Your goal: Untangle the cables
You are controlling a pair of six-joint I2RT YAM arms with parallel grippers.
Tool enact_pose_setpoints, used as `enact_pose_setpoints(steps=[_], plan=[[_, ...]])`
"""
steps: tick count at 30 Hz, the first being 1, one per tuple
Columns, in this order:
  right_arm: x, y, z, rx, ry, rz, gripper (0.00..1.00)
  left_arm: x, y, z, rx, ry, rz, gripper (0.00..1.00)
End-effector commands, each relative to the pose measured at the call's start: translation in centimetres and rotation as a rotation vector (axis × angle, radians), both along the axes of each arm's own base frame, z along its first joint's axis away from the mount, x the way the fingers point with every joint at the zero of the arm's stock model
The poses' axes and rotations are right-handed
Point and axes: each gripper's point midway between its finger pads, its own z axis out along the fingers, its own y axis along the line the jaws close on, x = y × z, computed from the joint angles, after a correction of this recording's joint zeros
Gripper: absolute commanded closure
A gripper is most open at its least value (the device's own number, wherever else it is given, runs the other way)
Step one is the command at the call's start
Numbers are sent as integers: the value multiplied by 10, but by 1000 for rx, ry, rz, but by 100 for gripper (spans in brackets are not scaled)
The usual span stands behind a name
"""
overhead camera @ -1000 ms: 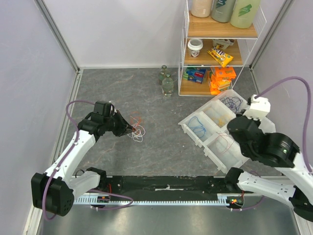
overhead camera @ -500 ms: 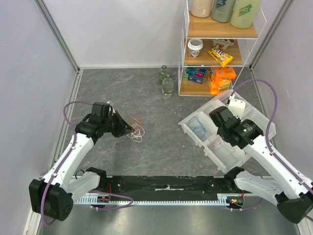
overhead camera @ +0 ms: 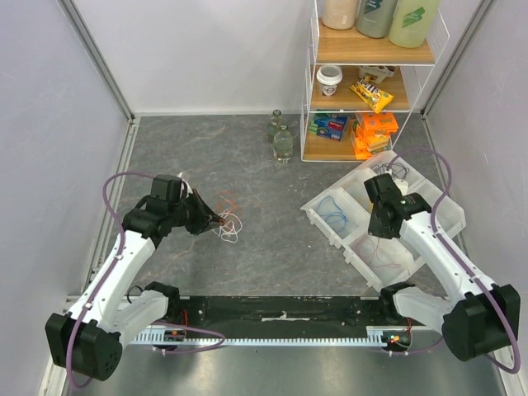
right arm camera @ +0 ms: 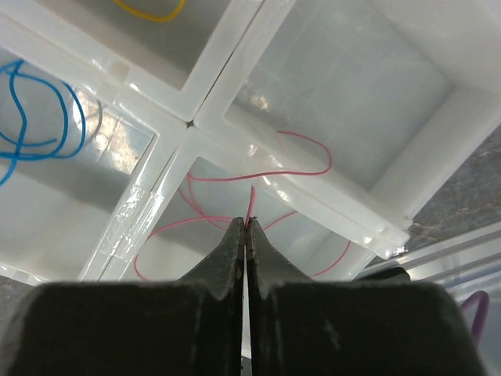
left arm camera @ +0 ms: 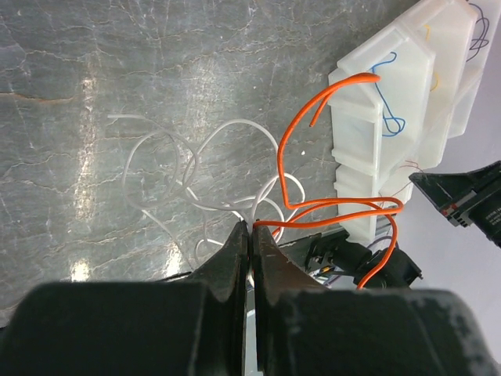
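On the left, the left gripper (left arm camera: 250,235) pinches an orange cable (left arm camera: 337,207) beside white cables (left arm camera: 168,157) on the table (left arm camera: 117,63), while over the right tray (right arm camera: 235,94) the right gripper (right arm camera: 245,231) pinches a red cable (right arm camera: 305,168).

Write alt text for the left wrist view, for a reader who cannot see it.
The left gripper pinches an orange cable, which arches over loose white cables on the grey table. A white compartment tray holding a blue cable sits upper right.

A lab test cell: grey panel walls (overhead camera: 214,58), aluminium posts (overhead camera: 97,58), stocked shelf rack (overhead camera: 371,56).
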Motion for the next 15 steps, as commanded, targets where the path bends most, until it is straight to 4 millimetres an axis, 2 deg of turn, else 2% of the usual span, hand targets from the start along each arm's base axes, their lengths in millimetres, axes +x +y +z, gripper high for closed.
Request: enact_pose_setpoints(steps=[1, 4, 7, 11, 13, 15], plan=[[-2, 19, -15, 98, 43, 49, 91, 1, 4, 6, 34, -48, -28, 98], [3, 20, 1, 105, 6, 63, 69, 1, 4, 7, 37, -49, -34, 97], [13, 13, 33, 70, -69, 61, 51, 4, 3, 8, 40, -46, -38, 96], [21, 9, 55, 47, -109, 55, 39, 9, -1, 10, 29, -48, -53, 95], [26, 4, 61, 18, -127, 41, 30, 11, -3, 11, 23, -50, -64, 94], [28, 0, 61, -8, -118, 36, 28, 13, -5, 13, 18, -51, -75, 93]])
